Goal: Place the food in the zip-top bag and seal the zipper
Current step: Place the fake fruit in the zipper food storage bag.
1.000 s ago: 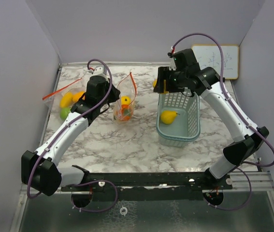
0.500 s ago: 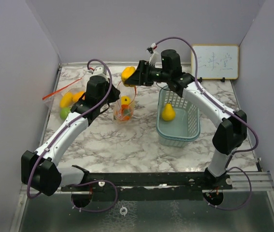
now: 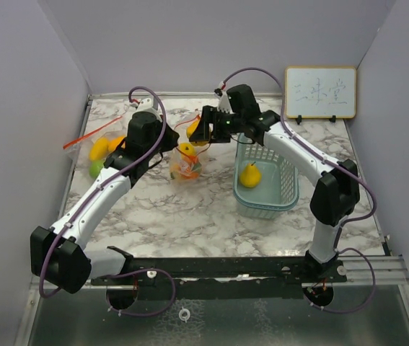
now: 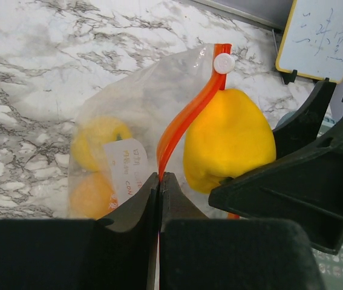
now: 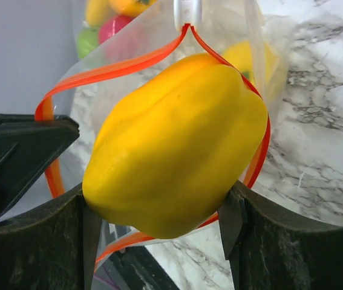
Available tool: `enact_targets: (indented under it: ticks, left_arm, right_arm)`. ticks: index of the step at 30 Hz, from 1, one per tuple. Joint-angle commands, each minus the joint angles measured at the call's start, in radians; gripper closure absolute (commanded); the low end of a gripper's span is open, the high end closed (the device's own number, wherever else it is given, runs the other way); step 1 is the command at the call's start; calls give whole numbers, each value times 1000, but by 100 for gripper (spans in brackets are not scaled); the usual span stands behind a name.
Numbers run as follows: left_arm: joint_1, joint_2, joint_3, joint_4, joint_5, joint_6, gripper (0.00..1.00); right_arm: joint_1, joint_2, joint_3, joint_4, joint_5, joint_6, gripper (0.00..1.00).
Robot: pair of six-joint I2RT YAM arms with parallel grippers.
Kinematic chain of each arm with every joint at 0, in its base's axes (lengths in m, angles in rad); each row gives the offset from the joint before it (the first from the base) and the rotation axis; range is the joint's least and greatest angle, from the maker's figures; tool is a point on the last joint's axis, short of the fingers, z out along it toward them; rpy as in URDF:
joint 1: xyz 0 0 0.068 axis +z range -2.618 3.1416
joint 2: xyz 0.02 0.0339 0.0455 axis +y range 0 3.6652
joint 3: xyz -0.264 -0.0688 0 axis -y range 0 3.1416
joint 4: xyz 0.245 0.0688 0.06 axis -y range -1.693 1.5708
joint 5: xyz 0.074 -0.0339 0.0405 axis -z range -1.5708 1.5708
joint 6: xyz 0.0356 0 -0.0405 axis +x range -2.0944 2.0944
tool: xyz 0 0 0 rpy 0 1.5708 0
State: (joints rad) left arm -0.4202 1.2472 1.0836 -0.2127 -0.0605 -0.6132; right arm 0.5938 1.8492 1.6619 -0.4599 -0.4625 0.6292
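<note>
Gripping a yellow toy fruit (image 5: 177, 145) between its two fingers, the right end effector (image 5: 162, 229) holds it at the open mouth of the zip-top bag (image 4: 129, 109). In the right wrist view the fruit is ringed by the orange zipper strip (image 4: 186, 118). The left end effector (image 4: 160, 181) is clenched on that strip at the bag's left rim, its jaws pinched tight with the plastic between them. A white slider (image 4: 224, 63) sits at one end of the strip.

The bag stands upright on the marble-patterned table (image 3: 190, 216), toward the far middle. It already contains a smaller yellow fruit (image 4: 98, 139) and an orange fruit (image 4: 89, 196).

Just right of the bag stands a pale green mesh basket (image 3: 265, 209) with a yellow pear (image 3: 249, 174) inside. A cluster of toy fruits (image 3: 102, 153), yellow, orange and green, lies at the far left. A whiteboard (image 3: 319, 92) stands at the far right.
</note>
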Motion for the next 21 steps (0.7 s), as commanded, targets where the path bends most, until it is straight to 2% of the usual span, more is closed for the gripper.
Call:
enact_targets:
  ticks: [1, 2, 4, 10, 14, 18, 21]
  left_arm:
    - [4, -9, 36, 12, 10, 2, 100]
    - [3, -5, 37, 16, 13, 2, 100]
    - [3, -1, 39, 20, 16, 1, 100]
    - [4, -1, 38, 21, 12, 0, 100]
    - [3, -1, 39, 19, 10, 2, 100]
    - [4, -3, 38, 17, 9, 4, 100]
    - [3, -3, 34, 21, 9, 4, 100]
  right_arm:
    - [51, 55, 177, -247, 218, -137, 39]
    - [60, 64, 216, -272, 240, -151, 29]
    - [66, 73, 259, -294, 244, -165, 1]
    - [67, 45, 317, -317, 266, -173, 1]
    - [66, -35, 321, -404, 415, -191, 1]
    - [27, -149, 211, -548, 596, -162, 1]
    - [-45, -229, 56, -605, 613, -146, 1]
